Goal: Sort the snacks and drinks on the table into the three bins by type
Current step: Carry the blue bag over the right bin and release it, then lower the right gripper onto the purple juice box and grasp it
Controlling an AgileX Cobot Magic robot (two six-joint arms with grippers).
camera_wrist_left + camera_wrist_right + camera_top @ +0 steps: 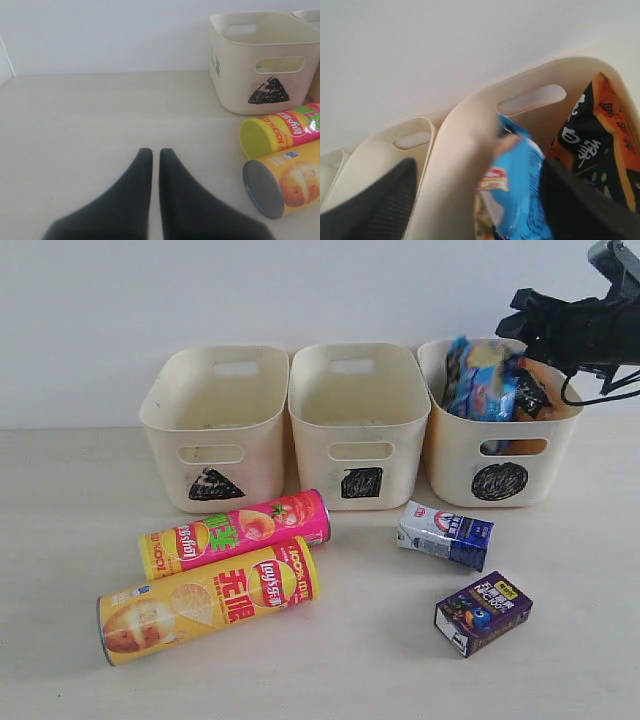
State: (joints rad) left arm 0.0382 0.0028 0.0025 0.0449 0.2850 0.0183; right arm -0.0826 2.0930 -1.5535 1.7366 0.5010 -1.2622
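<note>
Pale beige surface (60, 540); three cream plastic bins (330, 400) along far edge. Right jaws parted, empty, over circle-marked bin (455, 455) holding crinkly packets (485, 390). White-blue carton (445, 533) and purple carton (483, 613) lie nearward, closer to right arm. Left jaws closed, empty.

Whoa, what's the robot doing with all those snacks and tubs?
It's sorting them into bins. The right end effector hangs open over the circle bin, which holds the blue packet and the orange packet. The left end effector is shut, holding nothing, well above the table. The pink tube, the yellow tube, the white-blue carton and the purple carton lie on the table in front of the bins. The triangle bin and square bin look empty.
</note>
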